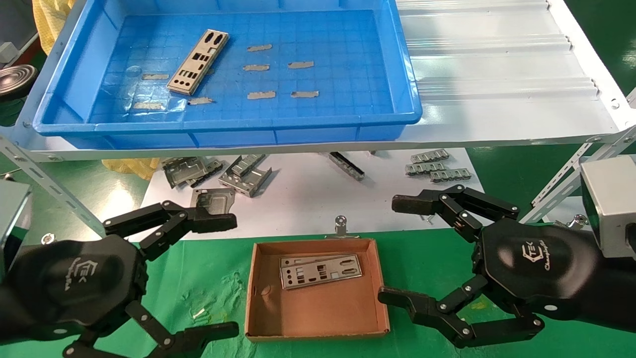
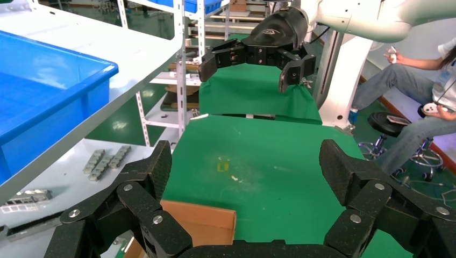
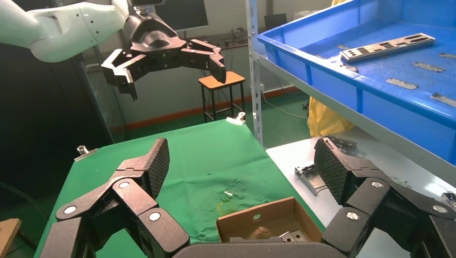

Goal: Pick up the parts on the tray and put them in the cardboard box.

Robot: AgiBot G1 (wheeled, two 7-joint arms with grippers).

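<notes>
Far left of shelf, in tray [image 1: 407,99]: one plate [image 1: 198,61] left, flat, angled. Two plates [image 1: 320,271] already in box [image 1: 318,325]. Left gripper [image 1: 218,273], right gripper [image 1: 397,248] both spread, empty. Plate looks thin, stiff, slippery; pinch long edges mid-length.

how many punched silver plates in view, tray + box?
3. One plate lies on the floor of the blue tray, left of centre. Two overlapping plates lie in the cardboard box, toward its far wall; more could be hidden beneath them.
</notes>
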